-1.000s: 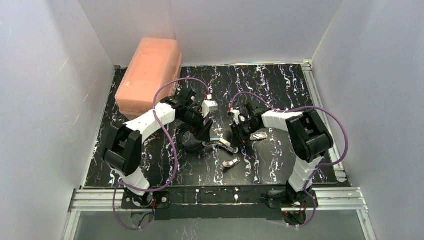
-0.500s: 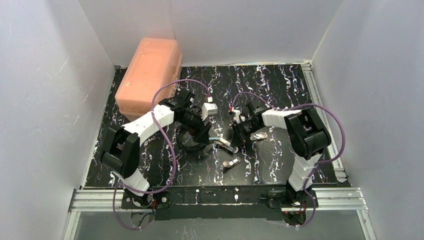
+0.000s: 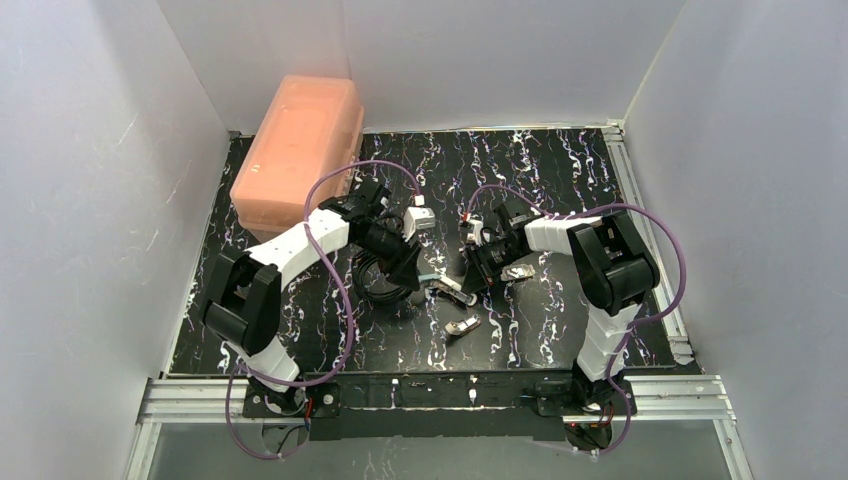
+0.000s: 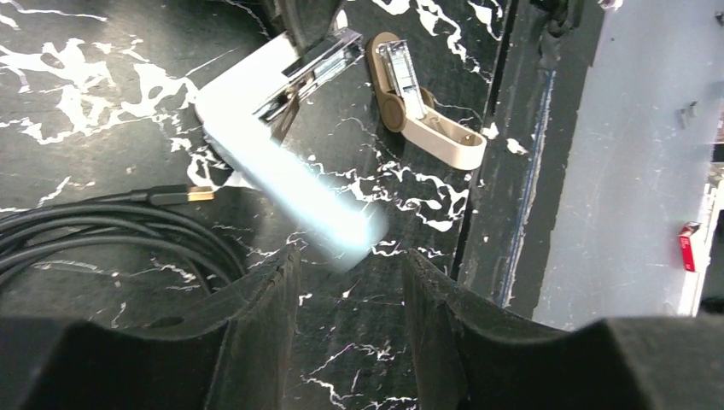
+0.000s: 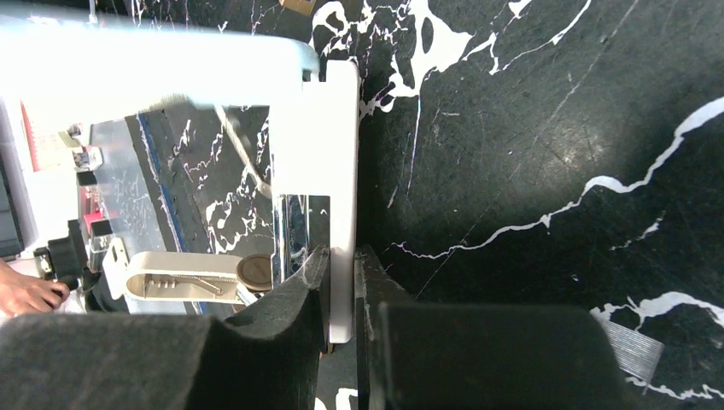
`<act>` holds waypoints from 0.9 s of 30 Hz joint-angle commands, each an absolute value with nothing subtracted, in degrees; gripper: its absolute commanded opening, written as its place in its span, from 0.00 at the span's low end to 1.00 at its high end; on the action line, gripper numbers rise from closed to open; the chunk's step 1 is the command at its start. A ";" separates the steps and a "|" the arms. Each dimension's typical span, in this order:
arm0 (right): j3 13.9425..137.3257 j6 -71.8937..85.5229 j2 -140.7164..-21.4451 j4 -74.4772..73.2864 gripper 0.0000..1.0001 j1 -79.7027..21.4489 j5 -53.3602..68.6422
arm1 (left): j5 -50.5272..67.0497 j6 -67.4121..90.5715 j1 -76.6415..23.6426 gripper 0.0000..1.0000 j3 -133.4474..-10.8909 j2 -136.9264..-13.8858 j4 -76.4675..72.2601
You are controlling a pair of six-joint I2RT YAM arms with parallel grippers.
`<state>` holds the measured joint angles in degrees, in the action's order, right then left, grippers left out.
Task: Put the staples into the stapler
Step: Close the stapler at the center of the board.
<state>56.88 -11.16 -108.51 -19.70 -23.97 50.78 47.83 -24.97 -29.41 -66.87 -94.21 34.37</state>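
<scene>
The stapler (image 3: 450, 288) lies swung open on the black marbled table between my two grippers. My right gripper (image 5: 343, 265) is shut on its flat white base (image 5: 341, 171). The silver channel (image 5: 290, 231) runs beside that base and the light-blue lid (image 5: 154, 60) sticks out sideways. In the left wrist view the lid (image 4: 299, 184) is blurred, and its end sits just beyond the fingertips of my left gripper (image 4: 350, 273), which is open with nothing between them. A grey ridged strip, the staples (image 5: 632, 350), lies on the table just right of my right gripper (image 3: 517, 272).
A tan hinged piece with a silver insert (image 4: 423, 115) lies near the front edge (image 3: 462, 326). A black cable coil (image 3: 375, 282) sits under my left arm. A pink-orange box (image 3: 297, 150) stands further back.
My left gripper's jaws have narrowed while it stays at the lid end of the stapler. My right gripper keeps its hold and has shifted only slightly.
</scene>
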 commanded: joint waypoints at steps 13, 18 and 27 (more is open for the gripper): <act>58.49 -13.55 -111.27 -19.36 0.15 -23.14 47.17 | 47.17 -27.81 -36.43 0.58 -71.32 -97.47 31.89; 60.16 -15.71 -113.00 -22.24 0.15 -22.80 51.58 | 39.20 -39.43 -39.04 0.71 -69.62 -97.00 26.84; 64.02 -20.05 -115.88 -29.52 0.16 -22.50 56.87 | 34.44 -55.50 -42.59 0.77 -70.16 -102.93 21.80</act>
